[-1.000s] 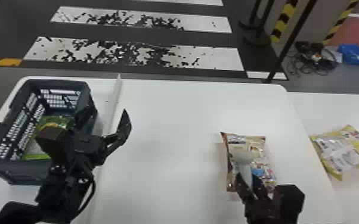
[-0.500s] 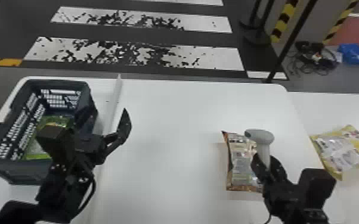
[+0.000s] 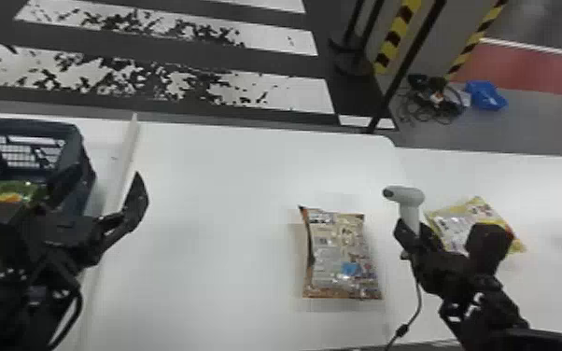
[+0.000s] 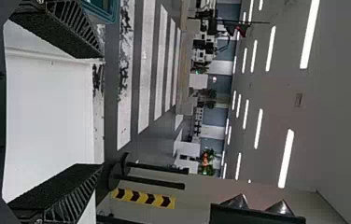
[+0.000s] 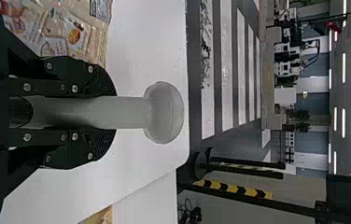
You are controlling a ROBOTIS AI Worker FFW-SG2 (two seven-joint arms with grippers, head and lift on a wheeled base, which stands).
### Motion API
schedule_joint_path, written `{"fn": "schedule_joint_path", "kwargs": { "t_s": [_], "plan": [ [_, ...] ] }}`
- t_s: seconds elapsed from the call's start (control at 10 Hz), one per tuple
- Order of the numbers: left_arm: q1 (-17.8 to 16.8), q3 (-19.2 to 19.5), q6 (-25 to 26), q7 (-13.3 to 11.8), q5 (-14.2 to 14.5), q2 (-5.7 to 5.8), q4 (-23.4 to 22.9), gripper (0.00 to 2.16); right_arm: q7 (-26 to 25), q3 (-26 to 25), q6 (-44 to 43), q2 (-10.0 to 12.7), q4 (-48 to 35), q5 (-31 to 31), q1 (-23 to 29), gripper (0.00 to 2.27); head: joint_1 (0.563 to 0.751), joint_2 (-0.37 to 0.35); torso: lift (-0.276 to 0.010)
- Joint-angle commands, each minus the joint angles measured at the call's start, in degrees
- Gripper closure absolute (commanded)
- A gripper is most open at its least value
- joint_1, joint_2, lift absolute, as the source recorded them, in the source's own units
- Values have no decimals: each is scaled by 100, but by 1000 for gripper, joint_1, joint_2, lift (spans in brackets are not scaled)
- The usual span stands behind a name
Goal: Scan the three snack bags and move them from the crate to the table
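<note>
Place: large indoor hall, workshop or lab, cannot tell which
Crossing stripes (image 3: pixel 294 94): worn white, beyond the left gripper (image 3: pixel 102 184)
Hazard strip (image 3: pixel 396 35): yellow-and-black, beyond the right gripper (image 3: pixel 414 227)
Cables (image 3: pixel 434 105): tangled on the floor (image 3: pixel 532 128) beyond the right gripper
Strip lights (image 4: pixel 285 158): rows on the ceiling (image 4: pixel 278 91), high beyond the left gripper
Tabletop (image 3: pixel 214 186): white, below the left gripper

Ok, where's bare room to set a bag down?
Widest: tabletop between the white ridge and brown bag, also beyond that bag. Crowded: around the crate and left gripper, and farther right, where scanner, right gripper and yellow bag cluster.
</note>
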Motion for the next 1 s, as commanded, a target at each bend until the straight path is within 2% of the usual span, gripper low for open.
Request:
{"fn": "schedule_joint_path", "kwargs": {
  "t_s": [0.0,0.3,0.6,0.7,0.8,0.9],
  "plan": [
    [-34,-34,4,0,-23,-35,41,26,146,-147,2,-125,552,52,-294,2236,695,-271,-62],
    [-87,-113,-14,9,-50,-71,112,26,286,-67,-86,-231,1369,438,-663,2236,695,-321,-62],
    [-52,-149,-14,9,-59,-71,94,26,471,-94,-226,-433,2072,500,-970,2236,695,-349,-62],
    [-43,-149,-14,9,-59,-62,59,26,550,-94,-226,-486,2169,535,-997,2162,695,-350,-62],
    [-25,-149,-14,0,-67,-62,41,26,603,-94,-226,-486,2222,517,-1023,1531,695,-350,-62],
    [-8,-149,-14,0,-67,-62,-3,26,620,-94,-244,-486,2222,526,-1023,279,695,-350,-62]
  ]
}}
